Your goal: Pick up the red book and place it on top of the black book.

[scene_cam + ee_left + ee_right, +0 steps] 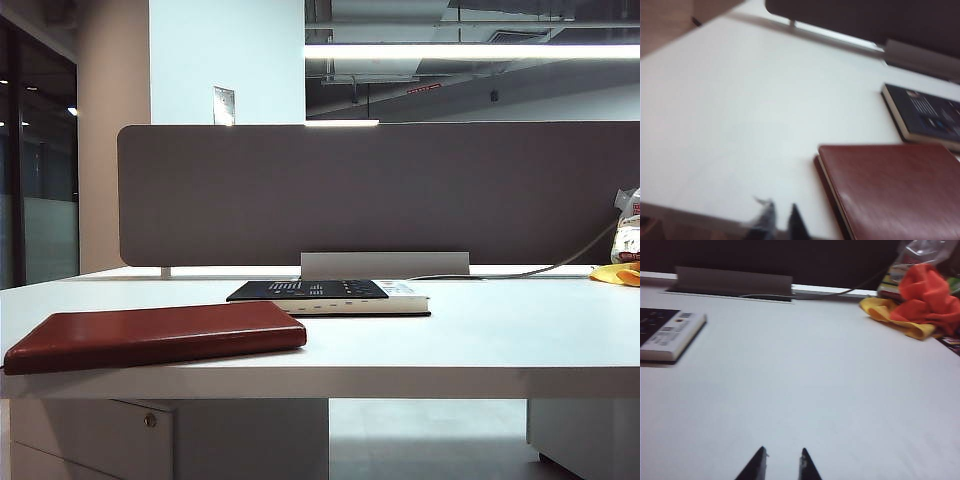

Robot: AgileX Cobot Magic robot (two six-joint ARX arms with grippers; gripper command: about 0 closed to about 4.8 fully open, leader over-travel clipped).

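**Both tools low over the desk, books lying apart**

The left tool (pixel 781 220) sits low at the near edge of the white desk (pixel 740 115), its two dark fingertips only a narrow slit apart, nearly closed, with nothing between them. Its picture is blurred. Just beside it lies the red book (pixel 895 190), flat on the desk, cover up, one rounded corner turned toward the tool but not touching it. Beyond the red book, nearer the dark divider panel (pixel 865 15), lies the black book (pixel 927 115), also flat, its pale page block showing along the edge; a strip of bare desk separates the two books.

The right tool (pixel 782 465) hovers over bare desk, its pointed fingertips a small gap apart and empty. Off to one side is the black book's white page edge; well apart on the other side are an orange cloth (pixel 927 295) on a yellow cloth (pixel 890 315) by the divider.

In the exterior view neither tool shows; the red book (pixel 155 335) lies near the front edge, the black book (pixel 330 295) farther back.
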